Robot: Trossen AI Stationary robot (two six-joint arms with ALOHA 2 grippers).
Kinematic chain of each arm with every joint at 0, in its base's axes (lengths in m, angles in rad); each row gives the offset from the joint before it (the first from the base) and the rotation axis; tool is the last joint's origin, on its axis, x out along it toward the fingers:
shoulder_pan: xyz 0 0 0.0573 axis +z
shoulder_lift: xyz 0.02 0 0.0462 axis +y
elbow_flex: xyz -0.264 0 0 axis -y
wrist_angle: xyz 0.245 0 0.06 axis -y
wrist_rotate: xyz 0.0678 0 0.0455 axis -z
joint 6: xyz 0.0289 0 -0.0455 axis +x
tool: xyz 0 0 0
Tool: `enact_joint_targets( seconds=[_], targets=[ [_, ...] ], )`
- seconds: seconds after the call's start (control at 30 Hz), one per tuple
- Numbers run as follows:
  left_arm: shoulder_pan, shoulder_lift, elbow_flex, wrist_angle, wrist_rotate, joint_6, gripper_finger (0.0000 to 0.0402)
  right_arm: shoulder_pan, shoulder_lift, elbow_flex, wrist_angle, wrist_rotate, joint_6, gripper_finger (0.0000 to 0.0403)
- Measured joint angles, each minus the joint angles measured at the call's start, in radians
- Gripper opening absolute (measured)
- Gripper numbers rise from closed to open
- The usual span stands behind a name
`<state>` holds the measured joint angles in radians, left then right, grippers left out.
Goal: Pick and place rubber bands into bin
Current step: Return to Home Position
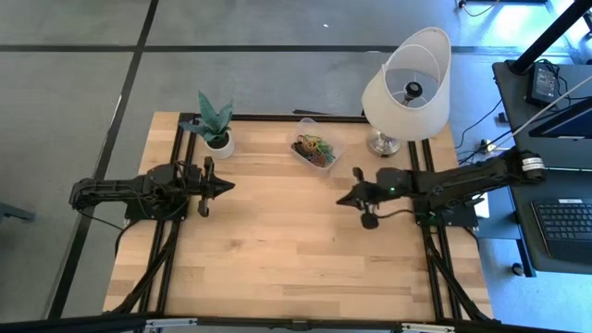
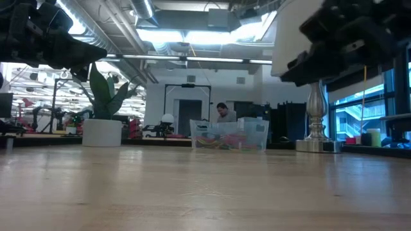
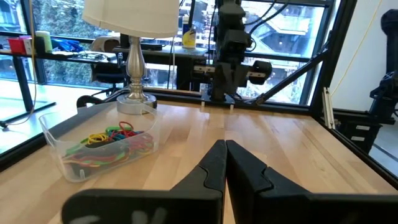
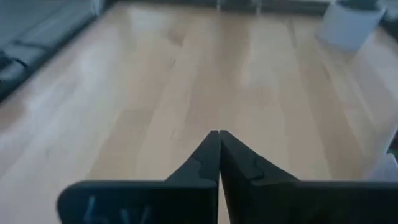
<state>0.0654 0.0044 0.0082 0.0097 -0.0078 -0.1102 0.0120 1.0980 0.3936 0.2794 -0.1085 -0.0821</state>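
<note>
The clear plastic bin (image 1: 315,151) stands at the table's far middle, next to the lamp. Several rubber bands (image 1: 314,148) in green, red, yellow and dark colours lie inside it; they also show in the left wrist view (image 3: 111,143) and the low view (image 2: 226,142). My left gripper (image 1: 229,185) hovers over the table's left part, shut and empty. My right gripper (image 1: 340,199) hovers over the table's right part, shut and empty, its fingertips meeting in its wrist view (image 4: 216,134). Both are clear of the bin.
A white-shaded lamp (image 1: 407,88) stands at the far right, its base (image 1: 384,143) beside the bin. A small white pot with a green plant (image 1: 215,129) stands at the far left. Bare wood lies between and in front of the grippers. A person shows in the room beyond.
</note>
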Motion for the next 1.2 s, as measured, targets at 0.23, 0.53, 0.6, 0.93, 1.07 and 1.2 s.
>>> enact_joint_targets(
  seconds=[0.23, 0.53, 0.6, 0.93, 1.07, 1.2],
  targets=[
    [0.0, 0.0, 0.0, 0.0, 0.0, 0.0, 0.0006, 0.0, -0.167, -0.146, 0.12, -0.007, 0.05, 0.0004],
    [0.0, 0.0, 0.0, 0.0, 0.0, 0.0, 0.0006, 0.0, -0.398, -0.24, 0.098, -0.007, 0.107, 0.0003],
    [0.0, 0.0, 0.0, 0.0, 0.0, 0.0, 0.0006, 0.0, -0.439, -0.252, 0.088, -0.007, 0.108, 0.0002],
    [0.0, 0.0, 0.0, 0.0, 0.0, 0.0, 0.0006, 0.0, -0.617, -0.305, 0.063, 0.007, 0.237, 0.0002],
    [0.0, 0.0, 0.0, 0.0, 0.0, 0.0, 0.0006, 0.0, -0.7, -0.305, -0.038, 0.009, 0.24, 0.0002],
    [0.0, 0.0, 0.0, 0.0, 0.0, 0.0, 0.0006, 0.0, -0.801, -0.305, -0.18, 0.026, 0.262, 0.0001]
  ],
)
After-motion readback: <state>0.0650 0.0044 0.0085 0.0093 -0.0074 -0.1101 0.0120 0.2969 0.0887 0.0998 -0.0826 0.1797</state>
